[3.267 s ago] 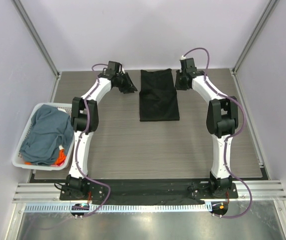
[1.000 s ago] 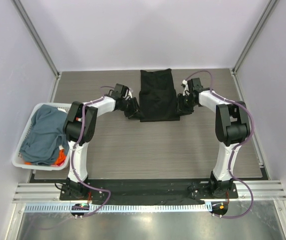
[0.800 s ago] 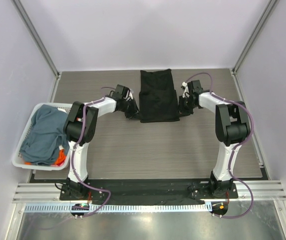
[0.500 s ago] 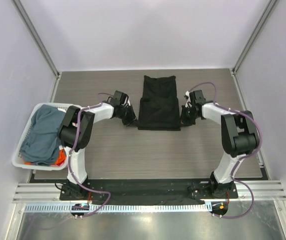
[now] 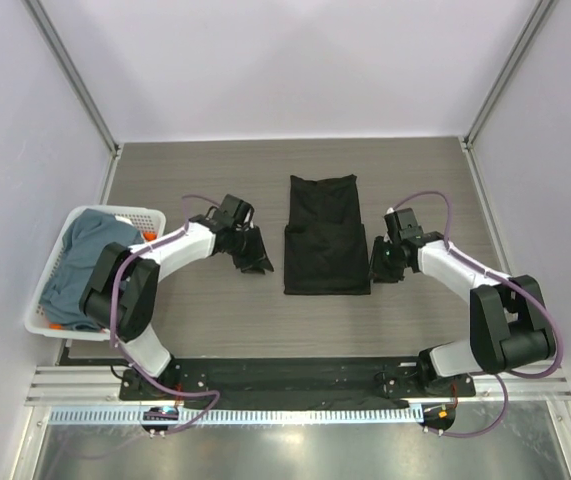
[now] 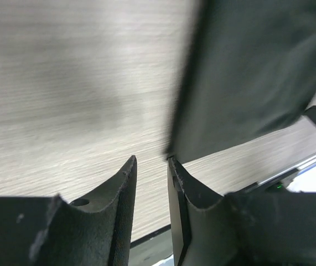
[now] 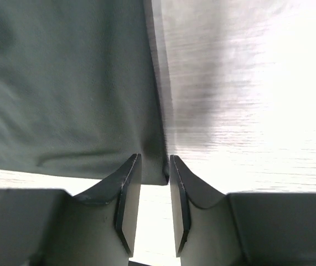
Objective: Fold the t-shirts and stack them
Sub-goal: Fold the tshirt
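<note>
Dragged nearer, the folded black shirt (image 5: 327, 235) is lying on the desk (image 5: 215, 315) between the left jaws and right jaws, both released beside its near corners. Placing is ending; gripping the black shirt's far corners is likely coming next.

Black t-shirt (image 5: 326, 236) folded flat, narrow rectangle, centre; blue-grey t-shirt (image 5: 73, 262) crumpled, left.

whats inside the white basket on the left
A crumpled slate blue-grey t-shirt fills the basket, with a bit of orange cloth showing at its near edge. Whatever lies beneath the grey shirt is covered, and the left arm hides the basket's near right corner.
</note>
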Controlling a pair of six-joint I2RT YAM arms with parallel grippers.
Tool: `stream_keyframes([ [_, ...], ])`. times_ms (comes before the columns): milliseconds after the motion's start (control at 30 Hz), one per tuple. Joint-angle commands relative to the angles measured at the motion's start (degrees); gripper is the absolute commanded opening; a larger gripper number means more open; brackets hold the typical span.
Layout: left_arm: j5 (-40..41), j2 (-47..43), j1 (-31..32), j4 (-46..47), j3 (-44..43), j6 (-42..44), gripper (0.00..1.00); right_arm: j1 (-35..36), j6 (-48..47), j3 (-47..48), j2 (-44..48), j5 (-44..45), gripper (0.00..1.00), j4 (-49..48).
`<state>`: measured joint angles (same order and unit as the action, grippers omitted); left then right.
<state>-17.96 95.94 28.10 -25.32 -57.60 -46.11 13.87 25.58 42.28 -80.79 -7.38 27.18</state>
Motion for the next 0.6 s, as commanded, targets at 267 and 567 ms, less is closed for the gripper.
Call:
stream_keyframes([
  [267, -3.3, 13.4, 3.1, 2.1, -20.6, 3.2, 0.28, 0.0, -1.8, 15.6, -8.9, 2.5, 0.13, -0.9],
  [567, 1.2, 29.3, 2.6, -6.4, -41.9, 7.2, 0.27, -0.1, -4.8, 29.7, -22.1, 6.4, 0.1, -1.5],
])
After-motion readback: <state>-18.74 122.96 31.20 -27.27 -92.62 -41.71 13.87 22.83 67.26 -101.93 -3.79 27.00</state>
